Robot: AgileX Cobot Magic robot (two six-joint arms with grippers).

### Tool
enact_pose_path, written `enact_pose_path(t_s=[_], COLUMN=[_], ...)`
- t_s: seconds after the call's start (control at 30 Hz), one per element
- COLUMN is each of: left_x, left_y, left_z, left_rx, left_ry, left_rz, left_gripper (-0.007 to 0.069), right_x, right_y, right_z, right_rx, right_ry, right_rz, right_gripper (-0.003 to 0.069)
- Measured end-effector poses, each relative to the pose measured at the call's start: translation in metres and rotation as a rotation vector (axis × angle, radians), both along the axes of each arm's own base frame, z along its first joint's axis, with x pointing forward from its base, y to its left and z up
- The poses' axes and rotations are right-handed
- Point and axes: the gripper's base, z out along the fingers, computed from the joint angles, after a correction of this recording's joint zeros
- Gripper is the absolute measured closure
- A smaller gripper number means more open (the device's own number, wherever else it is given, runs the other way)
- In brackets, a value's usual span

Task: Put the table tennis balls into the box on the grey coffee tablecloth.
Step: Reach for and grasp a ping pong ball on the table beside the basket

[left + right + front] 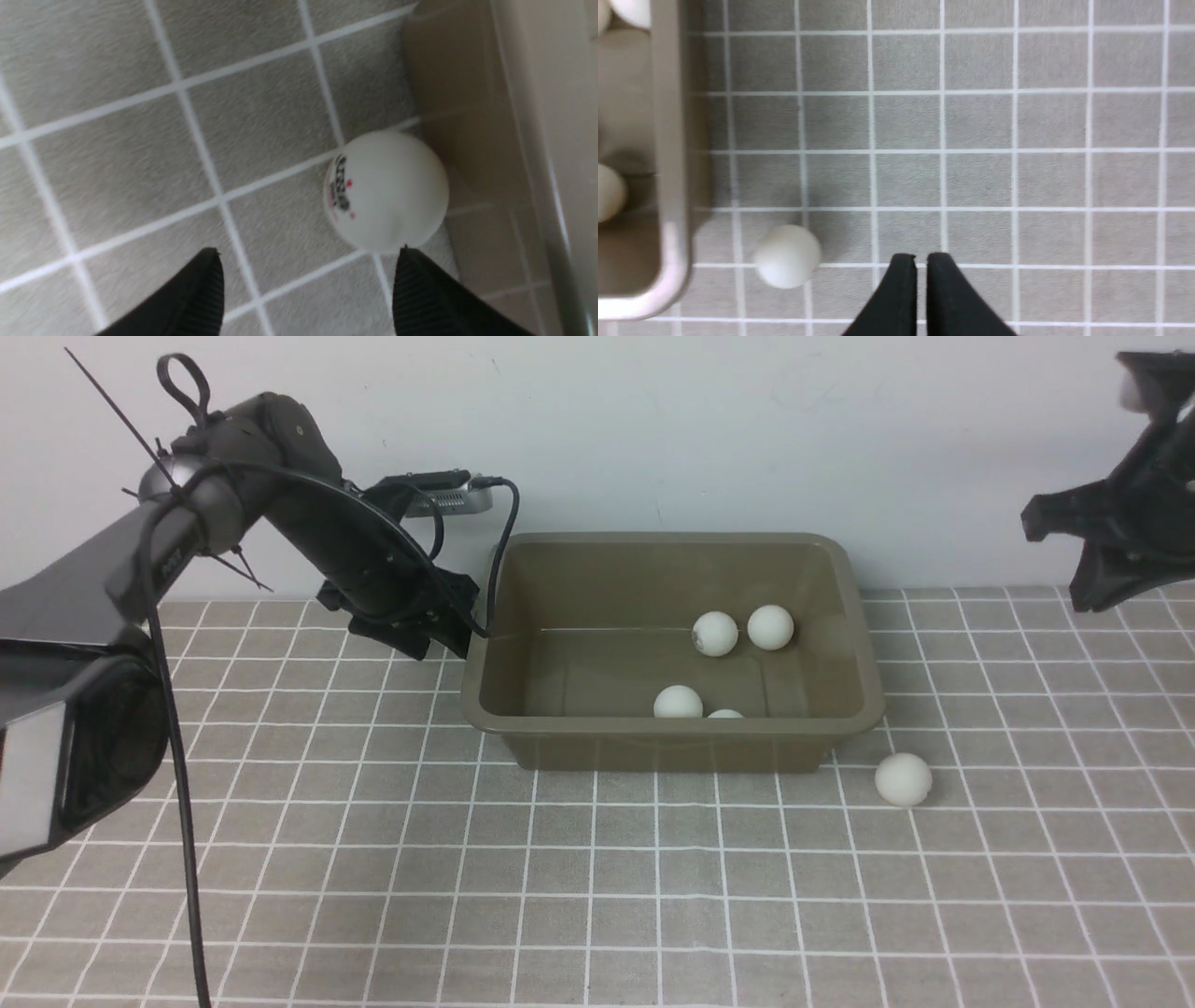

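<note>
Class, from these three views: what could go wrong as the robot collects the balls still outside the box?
1. The marked ball lies beside the box wall; one finger of the open left gripper may strike the wall or knock the ball away.
2. The right gripper is shut and offset from the other loose ball; approaching shut, it could send it rolling.

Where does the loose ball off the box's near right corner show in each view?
Front view: loose ball on the cloth, lower right of centre, off the box corner.
Left wrist view: not in it; the printed ball there is a different one, at the box's left side.
Right wrist view: lower left, beside the box's rounded corner.
Shared landmark: the box's rim.
</note>
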Motion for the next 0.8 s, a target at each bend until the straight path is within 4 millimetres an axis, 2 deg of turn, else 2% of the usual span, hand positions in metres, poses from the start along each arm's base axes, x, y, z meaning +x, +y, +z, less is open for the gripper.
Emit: enact_pose_path(t_s=[0.37,0.6,0.7,0.77,0.8], left_x=[0.007,0.007,0.007,0.007,0.006], left_y=[-0.009,-0.020,-0.020,-0.019,-0.019], left_z=[-0.006,-0.021,-0.025,-0.026,-0.026], left_rx=[-0.114,-0.131,-0.106,-0.091,-0.082], left_ry=[-0.038,-0.013,-0.013,-0.012,-0.011], left_rz=[0.037,0.017,0.009,0.004,0.000], left_gripper=[0.0187,0.0186,0.0215,0.0274,0.0276], right_x=[-0.002,-0.002,-0.002,-0.002,-0.002], right_y=[0.001,0.001,0.001,0.001,0.001], right_z=[0.004,0.004,0.004,0.004,0.004], right_rx=[0.026,0.025,0.025,0.025,0.025], right_ry=[-0.012,-0.012,-0.011,-0.011,-0.011], right_rz=[-0.002,-0.002,-0.002,-0.002,-0.002], right_gripper=[0.0672,0.0672,0.0672,0.0673,0.0673])
